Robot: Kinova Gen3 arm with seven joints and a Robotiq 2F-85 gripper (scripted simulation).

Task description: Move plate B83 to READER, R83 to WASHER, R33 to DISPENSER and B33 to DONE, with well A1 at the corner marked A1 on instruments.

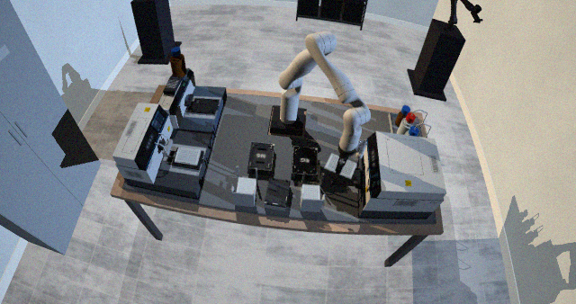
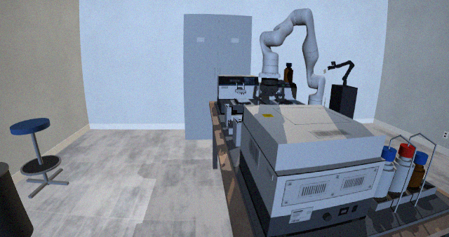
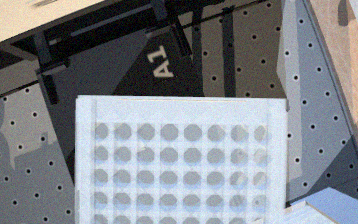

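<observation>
My gripper (image 1: pixel 340 161) is shut on a white well plate (image 3: pixel 180 165), gripping it across its width. I cannot read the plate's label. It hangs level, just above the dark nest in front of the READER (image 1: pixel 402 178) at the right end of the table. In the wrist view the nest's corner mark A1 (image 3: pixel 162 62) lies just beyond the plate's far short edge, and the part of the nest I can see has no plate in it. My fingers are hidden in the wrist view. In the exterior view the READER housing (image 2: pixel 309 142) hides the plate.
A washer-type instrument (image 1: pixel 153 153) at the left holds a white plate (image 1: pixel 186 156); another instrument (image 1: pixel 202 106) stands behind it. Two dark flat stations (image 1: pixel 261 159) (image 1: pixel 306 160) stand mid-table, with white blocks (image 1: pixel 246 192) (image 1: pixel 311 196) near the front edge. A bottle rack (image 1: pixel 409 121) stands at the back right.
</observation>
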